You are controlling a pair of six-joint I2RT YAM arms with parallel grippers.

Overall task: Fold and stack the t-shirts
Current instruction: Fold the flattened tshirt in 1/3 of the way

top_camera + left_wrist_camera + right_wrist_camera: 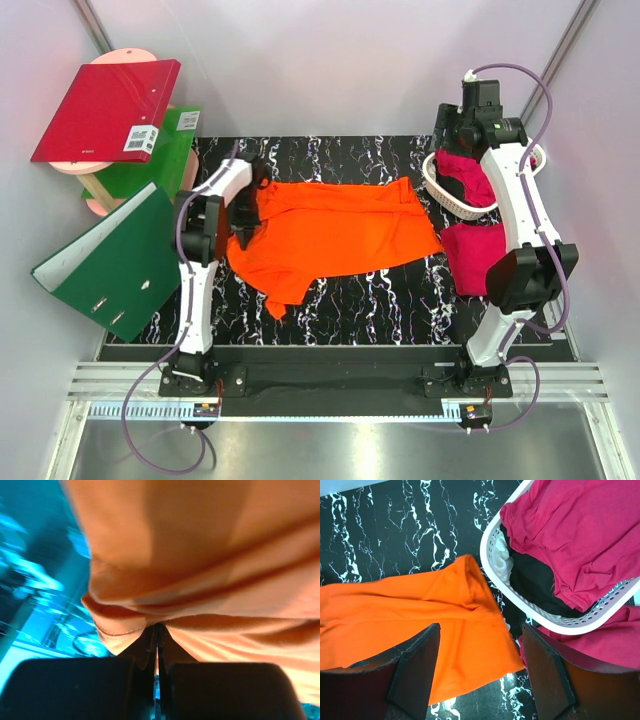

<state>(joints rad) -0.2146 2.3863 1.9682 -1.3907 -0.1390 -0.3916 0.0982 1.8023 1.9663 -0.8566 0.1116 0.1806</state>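
Observation:
A bright orange t-shirt (335, 232) lies spread and rumpled across the middle of the black marbled table. My left gripper (246, 212) is at its left edge, shut on a fold of the orange t-shirt (210, 555), and the cloth bunches right at the closed fingertips. My right gripper (481, 628) is open and empty, held high over the orange t-shirt's right edge (465, 630). One magenta t-shirt (464, 172) fills the white basket. Another magenta t-shirt (468, 256) lies on the table in front of it, partly under my right arm.
The white lattice basket (438, 188) stands at the right rear, with something black (532, 580) under the magenta cloth. At the left, a red binder (105, 110) rests on a pink spool, a green binder (162, 152) lies beneath it, and an open green binder (112, 262) leans nearby.

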